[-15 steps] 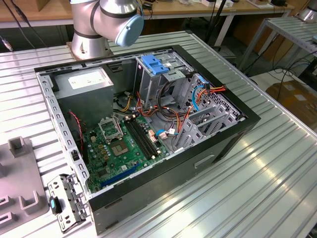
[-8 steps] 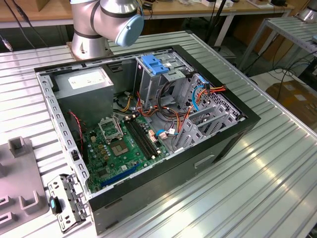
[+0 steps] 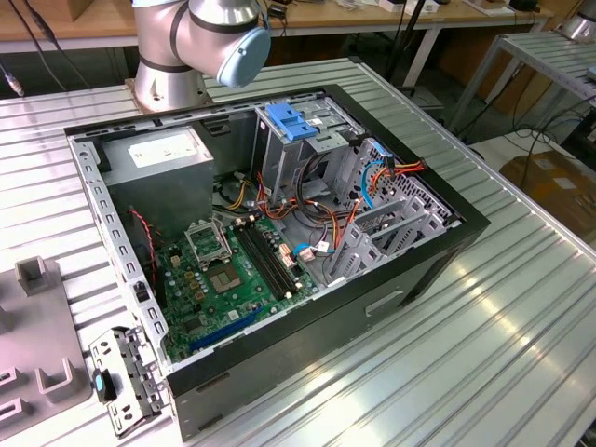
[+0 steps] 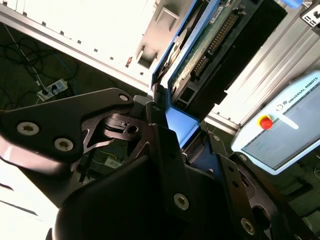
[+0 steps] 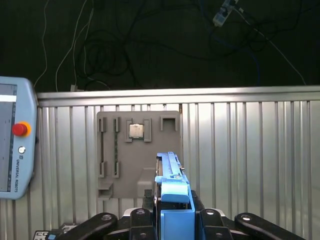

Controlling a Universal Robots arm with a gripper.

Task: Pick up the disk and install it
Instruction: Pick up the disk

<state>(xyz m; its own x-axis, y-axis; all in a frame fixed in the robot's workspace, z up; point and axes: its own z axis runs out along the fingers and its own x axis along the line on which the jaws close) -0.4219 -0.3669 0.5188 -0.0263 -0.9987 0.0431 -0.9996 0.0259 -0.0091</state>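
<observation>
The disk (image 5: 172, 185) stands edge-on between my gripper's (image 5: 172, 212) black fingers (image 5: 145, 216), its blue side rail facing the first wrist view. The second wrist view shows the disk's (image 4: 210, 45) green circuit board and connector, framed by the blue rail, with the gripper (image 4: 172, 122) shut on its end. I hold the disk above the ribbed metal table (image 5: 250, 150), away from the open computer case (image 3: 438, 251). In the exterior view the arm's base joint (image 3: 200, 37) stands behind the case.
Inside the case are the motherboard (image 3: 233, 270), a grey power supply box (image 3: 163, 154) and a drive cage with a blue latch plate (image 3: 293, 121). A grey fixture plate (image 5: 137, 150) carries a chip (image 5: 136, 131). A teach pendant (image 5: 15, 145) lies beside it. A metal bracket (image 3: 126, 372) lies by the case.
</observation>
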